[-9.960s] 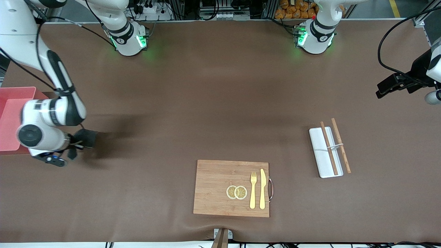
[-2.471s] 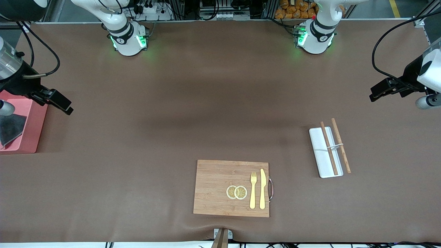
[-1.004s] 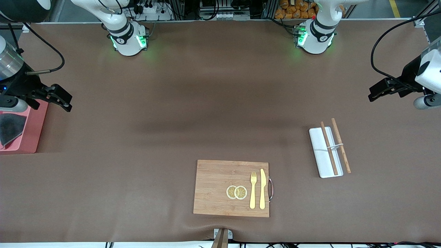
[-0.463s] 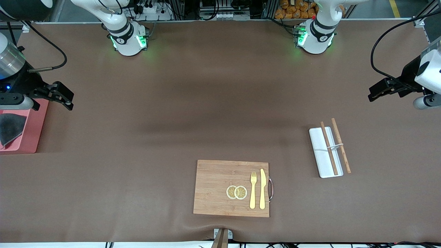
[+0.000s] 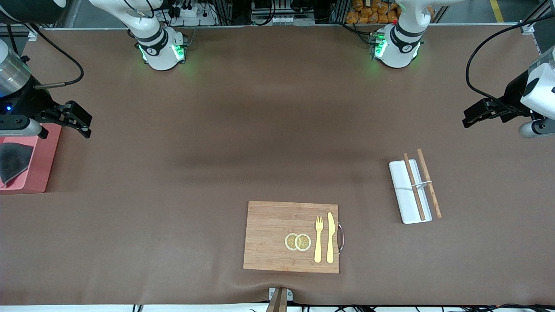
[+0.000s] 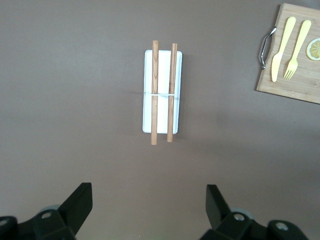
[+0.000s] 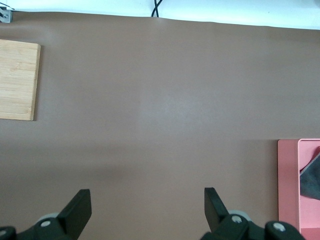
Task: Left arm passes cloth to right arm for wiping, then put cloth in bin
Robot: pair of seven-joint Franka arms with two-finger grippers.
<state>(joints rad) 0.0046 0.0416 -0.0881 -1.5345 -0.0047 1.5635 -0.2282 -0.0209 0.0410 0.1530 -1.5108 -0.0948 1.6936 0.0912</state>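
The dark grey cloth (image 5: 13,159) lies inside the pink-red bin (image 5: 41,167) at the right arm's end of the table. It also shows at the edge of the right wrist view (image 7: 312,175), in the bin (image 7: 287,185). My right gripper (image 5: 73,121) is open and empty, up in the air over the bare table beside the bin. In its own view (image 7: 147,205) the jaws stand wide apart over brown mat. My left gripper (image 5: 472,117) is open and empty, held high at the left arm's end, waiting; its own view (image 6: 149,207) shows nothing between its fingers.
A wooden board (image 5: 291,237) with lemon slices, a yellow fork and a knife lies near the table's front edge. A flat white tray (image 5: 405,195) with two wooden chopsticks lies toward the left arm's end, and shows in the left wrist view (image 6: 163,90).
Ten seconds ago the right gripper held the cloth beside the bin. Now the cloth lies in the bin and the gripper is open, raised, and has moved clearly sideways. The left arm barely moved.
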